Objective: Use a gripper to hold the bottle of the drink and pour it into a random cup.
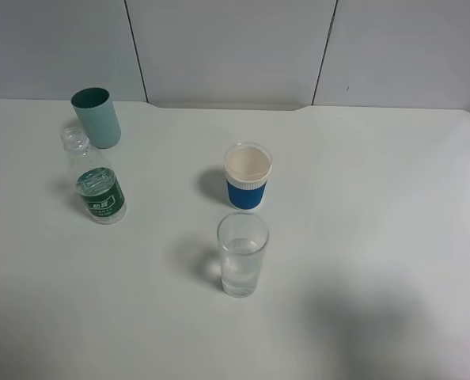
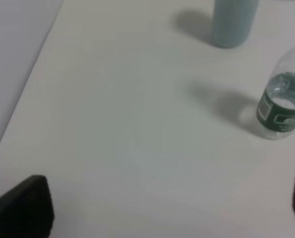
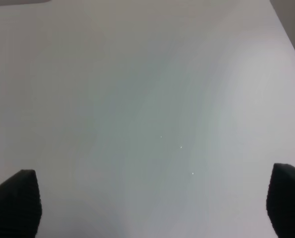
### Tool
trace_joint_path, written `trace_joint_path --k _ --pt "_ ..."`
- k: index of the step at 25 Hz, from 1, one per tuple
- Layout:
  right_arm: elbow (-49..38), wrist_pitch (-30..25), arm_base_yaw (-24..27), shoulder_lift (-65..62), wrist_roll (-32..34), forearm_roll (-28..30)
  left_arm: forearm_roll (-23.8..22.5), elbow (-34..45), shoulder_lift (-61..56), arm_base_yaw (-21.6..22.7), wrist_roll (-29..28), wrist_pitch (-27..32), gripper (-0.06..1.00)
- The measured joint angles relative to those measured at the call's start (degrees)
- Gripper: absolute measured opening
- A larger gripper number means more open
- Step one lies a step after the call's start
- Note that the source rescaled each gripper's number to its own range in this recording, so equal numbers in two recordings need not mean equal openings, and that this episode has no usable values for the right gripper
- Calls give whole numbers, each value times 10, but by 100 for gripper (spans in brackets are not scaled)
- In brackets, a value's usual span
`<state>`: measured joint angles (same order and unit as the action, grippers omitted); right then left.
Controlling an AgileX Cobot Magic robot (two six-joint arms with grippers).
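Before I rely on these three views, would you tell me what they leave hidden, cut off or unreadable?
- Bottle: the label's white print is too small in the exterior high view and blurred in the left wrist view.
- Teal tumbler: top cut off by the left wrist frame edge.
- Left gripper and right gripper: only the finger tips show at the frame corners; neither arm appears in the exterior high view.
- Paper cup: contents unclear.
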<state>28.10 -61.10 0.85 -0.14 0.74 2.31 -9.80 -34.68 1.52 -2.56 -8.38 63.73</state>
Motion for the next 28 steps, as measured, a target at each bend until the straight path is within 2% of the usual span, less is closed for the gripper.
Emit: trace_joint_path --k 7,12,28 --pt "0 0 0 0 0 0 5 33 -17 0 0 1 100" --pt "0 0 0 0 0 0 7 53 -18 0 1 -20 100" --pt "0 0 0 0 0 0 7 54 -18 0 0 -28 100"
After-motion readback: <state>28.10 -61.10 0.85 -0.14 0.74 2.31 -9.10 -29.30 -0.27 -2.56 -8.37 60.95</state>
